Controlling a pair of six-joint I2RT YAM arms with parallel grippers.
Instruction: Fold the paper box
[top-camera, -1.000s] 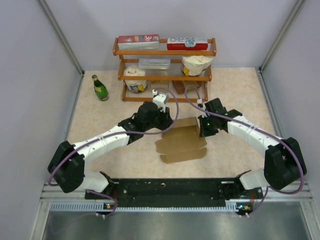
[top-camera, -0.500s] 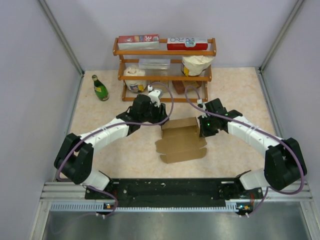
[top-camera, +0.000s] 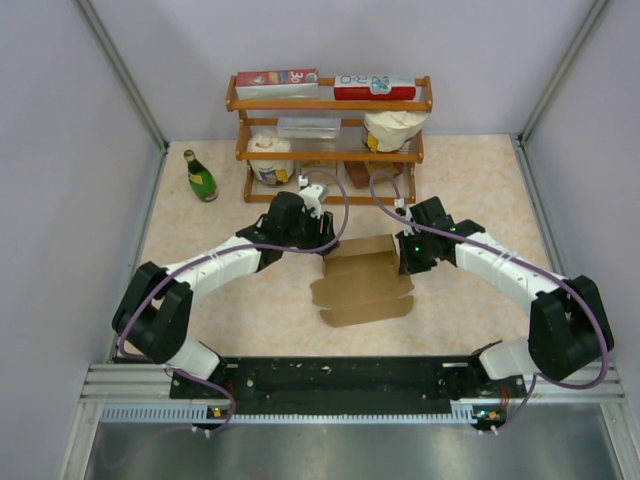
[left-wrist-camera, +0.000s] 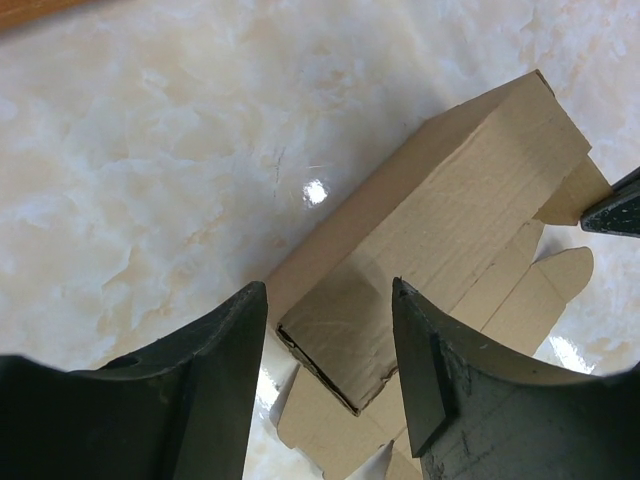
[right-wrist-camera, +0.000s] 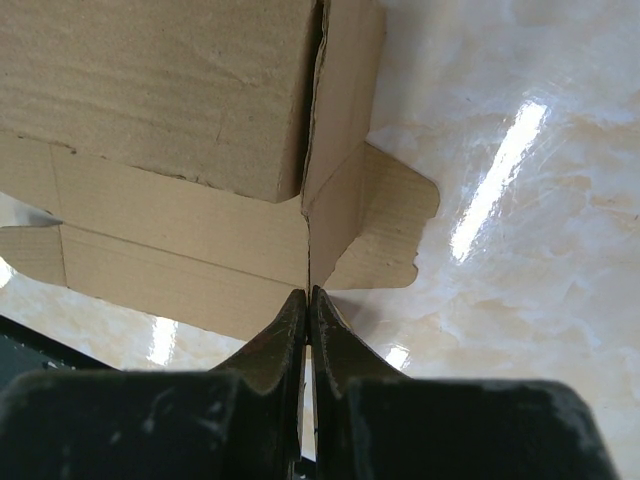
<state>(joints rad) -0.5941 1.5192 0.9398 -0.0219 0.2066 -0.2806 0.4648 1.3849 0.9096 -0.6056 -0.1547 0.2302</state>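
The paper box (top-camera: 362, 280) is plain brown cardboard, half formed, in the middle of the table. Its far part stands up as a folded wall section (left-wrist-camera: 440, 230); flat flaps spread toward the near side. My left gripper (top-camera: 318, 232) is open and empty just left of and above the box's left end (left-wrist-camera: 350, 340), fingers apart from it. My right gripper (top-camera: 404, 256) is shut on the upright side flap (right-wrist-camera: 335, 170) at the box's right end. A rounded tab (right-wrist-camera: 385, 235) lies flat beside that flap.
A wooden rack (top-camera: 330, 135) stands at the back with red-and-white cartons (top-camera: 277, 80), white tubs and a clear container. A green bottle (top-camera: 200, 176) stands at the back left. Grey walls close in both sides.
My left arm drew back to the left, off the box's left end, and its gripper came lower and opened wider. The right gripper and the box have stayed put.
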